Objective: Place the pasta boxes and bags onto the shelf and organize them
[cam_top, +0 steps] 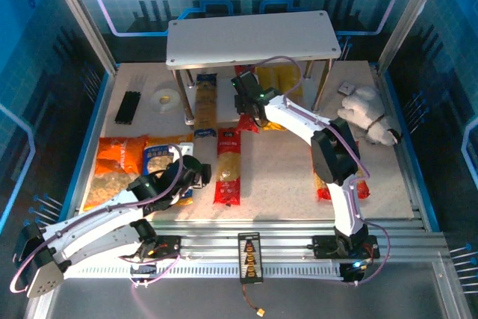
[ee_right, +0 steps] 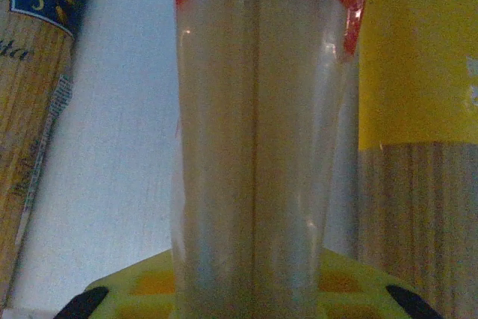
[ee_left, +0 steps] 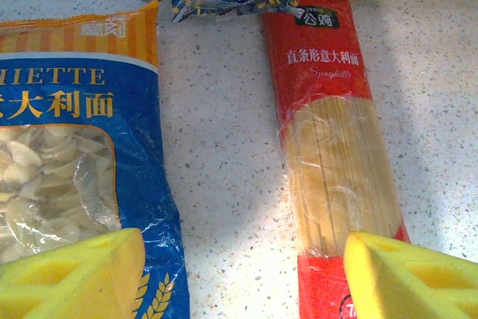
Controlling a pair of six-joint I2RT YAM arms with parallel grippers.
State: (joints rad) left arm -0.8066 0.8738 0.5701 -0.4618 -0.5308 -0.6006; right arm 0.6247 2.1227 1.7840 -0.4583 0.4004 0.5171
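under the shelf [cam_top: 246, 35] top, a red spaghetti pack [ee_right: 254, 147] is being clamped by the right tool [cam_top: 245, 102]; left tool [ee_left: 243, 274] being held apart, bags [cam_top: 119, 162] being left out.

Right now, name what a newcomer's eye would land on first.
The white shelf at the back centre dominates. The right end effector reaches beneath its top board, closed on a red spaghetti pack. Near left, the open left end effector hangs over a blue bag and another red pack.
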